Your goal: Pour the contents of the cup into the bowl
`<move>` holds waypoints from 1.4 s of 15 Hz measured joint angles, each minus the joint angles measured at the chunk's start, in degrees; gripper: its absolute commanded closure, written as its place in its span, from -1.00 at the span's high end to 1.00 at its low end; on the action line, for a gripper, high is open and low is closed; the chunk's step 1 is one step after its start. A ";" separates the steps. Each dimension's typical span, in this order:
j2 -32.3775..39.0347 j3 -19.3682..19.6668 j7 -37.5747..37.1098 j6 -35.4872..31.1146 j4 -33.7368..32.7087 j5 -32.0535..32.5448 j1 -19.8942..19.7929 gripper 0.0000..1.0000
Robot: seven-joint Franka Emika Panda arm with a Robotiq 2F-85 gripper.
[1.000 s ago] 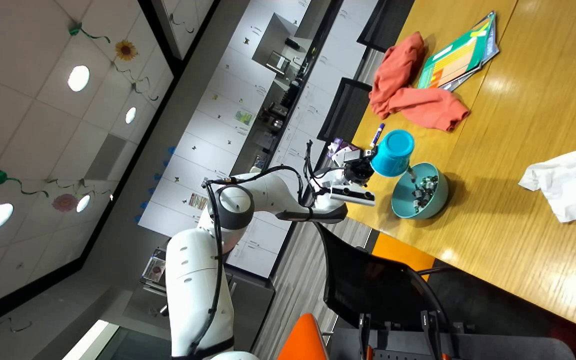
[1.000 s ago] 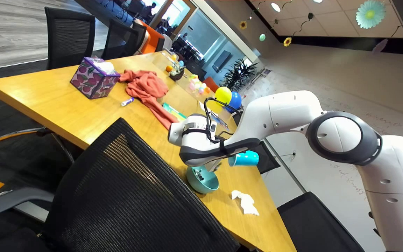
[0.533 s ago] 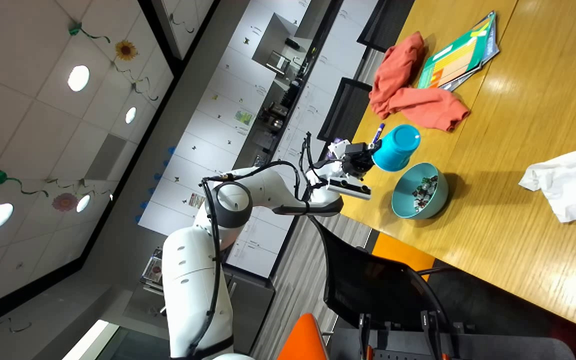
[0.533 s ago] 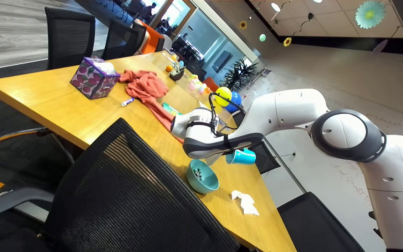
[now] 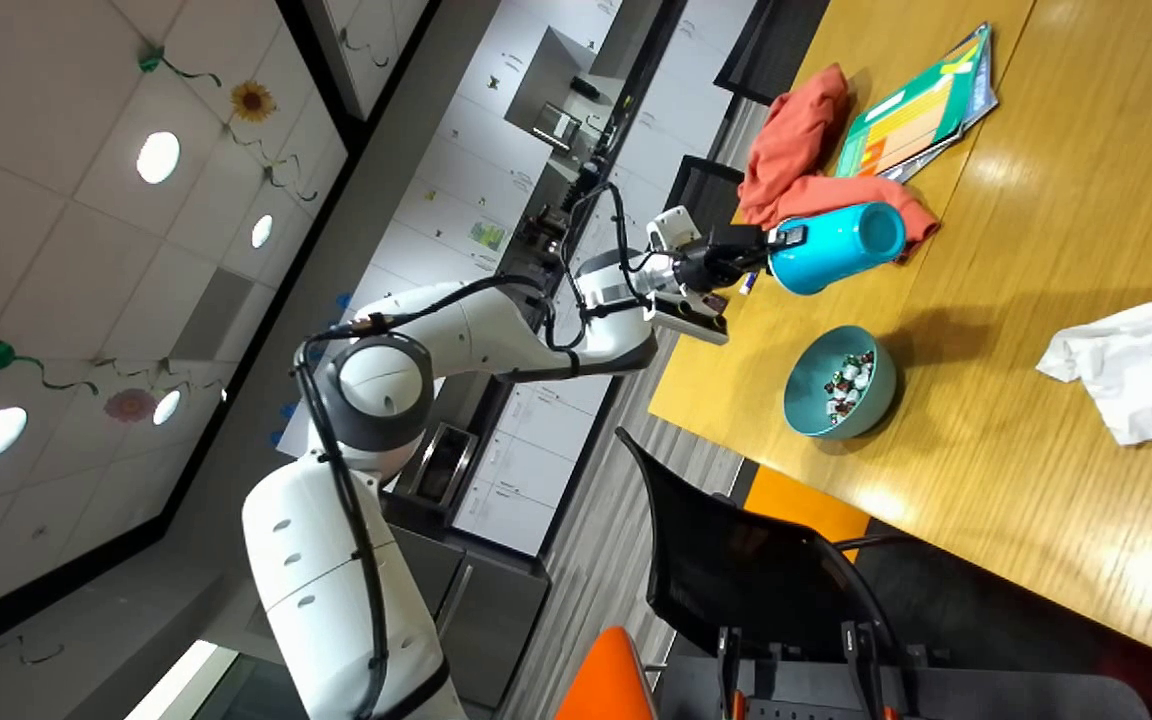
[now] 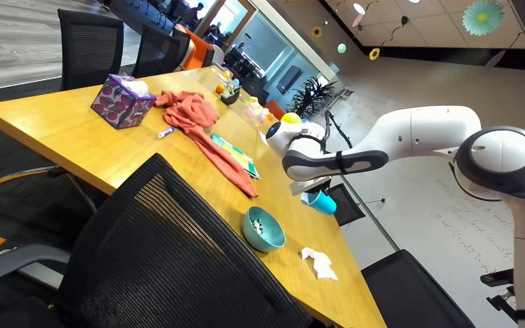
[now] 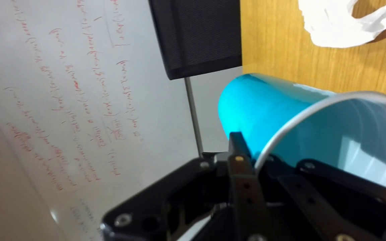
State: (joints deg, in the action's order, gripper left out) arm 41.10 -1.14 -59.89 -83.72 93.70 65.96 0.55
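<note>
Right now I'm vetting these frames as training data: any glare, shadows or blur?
In an exterior view, glare whitens patches of the table, ceiling lights look blown out, and a shadow falls beside the bowl; in the wrist view, a bright patch shows inside the cup, and the end effector looks dark and slightly soft.

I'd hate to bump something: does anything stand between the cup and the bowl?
Nothing visible does: in both exterior views, the gap between the cup, held in the fingers, and the bowl shows no obstacle. The red cloth lies outside that path.
</note>
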 measured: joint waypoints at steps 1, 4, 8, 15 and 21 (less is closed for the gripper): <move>-2.09 0.06 0.00 -3.33 1.68 -0.81 -1.46 -0.99; -7.48 0.58 0.12 -14.07 6.26 -3.57 -5.23 -0.99; -12.08 1.94 2.40 -28.86 10.52 -8.17 -8.50 -0.99; -14.30 3.90 9.60 -45.54 12.98 -18.16 -10.70 -0.96; -13.59 5.52 12.87 -47.63 13.00 -25.66 -9.87 -0.99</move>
State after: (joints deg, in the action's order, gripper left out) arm 27.51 4.37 -47.01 -131.35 106.70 40.30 -9.32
